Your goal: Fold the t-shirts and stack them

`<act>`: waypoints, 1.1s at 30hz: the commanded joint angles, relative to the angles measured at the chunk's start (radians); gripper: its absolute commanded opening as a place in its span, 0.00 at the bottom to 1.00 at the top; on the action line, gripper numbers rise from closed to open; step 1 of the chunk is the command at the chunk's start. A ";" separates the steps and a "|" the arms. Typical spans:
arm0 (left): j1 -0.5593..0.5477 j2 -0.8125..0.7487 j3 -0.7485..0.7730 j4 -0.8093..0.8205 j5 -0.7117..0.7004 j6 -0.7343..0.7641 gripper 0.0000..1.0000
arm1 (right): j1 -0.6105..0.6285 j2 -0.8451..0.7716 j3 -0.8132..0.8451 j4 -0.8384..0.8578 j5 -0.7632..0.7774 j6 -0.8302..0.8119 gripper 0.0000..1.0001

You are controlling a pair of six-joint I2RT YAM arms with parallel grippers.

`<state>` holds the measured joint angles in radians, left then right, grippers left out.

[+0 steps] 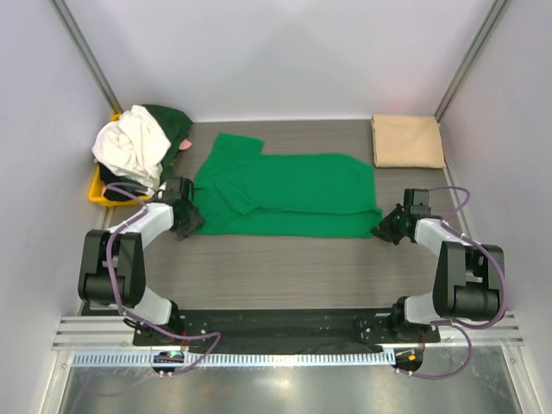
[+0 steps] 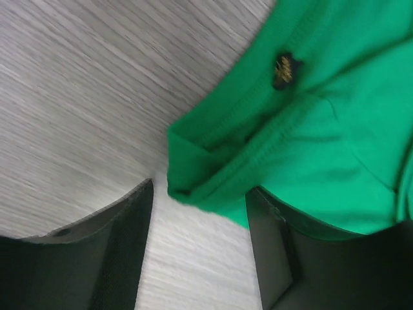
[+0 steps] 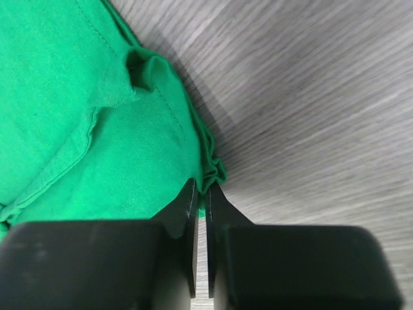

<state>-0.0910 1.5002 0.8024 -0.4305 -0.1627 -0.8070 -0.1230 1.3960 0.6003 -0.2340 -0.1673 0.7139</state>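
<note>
**Top external:** The bright green t-shirt (image 1: pixel 293 194) lies spread along mid-counter (image 1: pixel 285 267) between the arms. The left end effector (image 1: pixel 188 222) is at its left edge and the right end effector (image 1: pixel 385 228) at its right corner. A folded tan t-shirt (image 1: pixel 407 141) rests far right. White (image 1: pixel 129 147) and dark green (image 1: pixel 172 121) shirts heap over the yellow tray (image 1: pixel 97 185). Neither jaw state is legible here.

**Left wrist:** The left end effector is released, its jaws apart and straddling a doubled corner. Risk: closing may catch only one layer, leaving the rest behind. Only this view shows a small dark label (image 2: pixel 284 68).

**Right wrist:** The right end effector is clenched on the very rim of the hem, a detail the overhead view hides. Risk: so thin a bite may slip on lifting, and a one-sided pull would drag the shirt askew
</note>
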 commanded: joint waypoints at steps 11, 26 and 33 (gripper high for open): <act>0.030 -0.093 0.345 -0.157 -0.093 0.020 0.00 | -0.006 -0.043 0.327 -0.181 0.015 -0.037 0.01; 0.060 -0.543 -0.179 -0.266 -0.021 -0.162 0.05 | -0.069 -0.348 -0.108 -0.223 0.006 0.094 0.01; 0.059 -0.728 -0.235 -0.361 0.006 -0.238 0.23 | -0.076 -0.445 -0.129 -0.310 -0.035 0.111 0.26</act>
<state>-0.0387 0.8314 0.5735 -0.7593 -0.1696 -0.9825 -0.1917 0.9791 0.4652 -0.5110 -0.1864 0.8051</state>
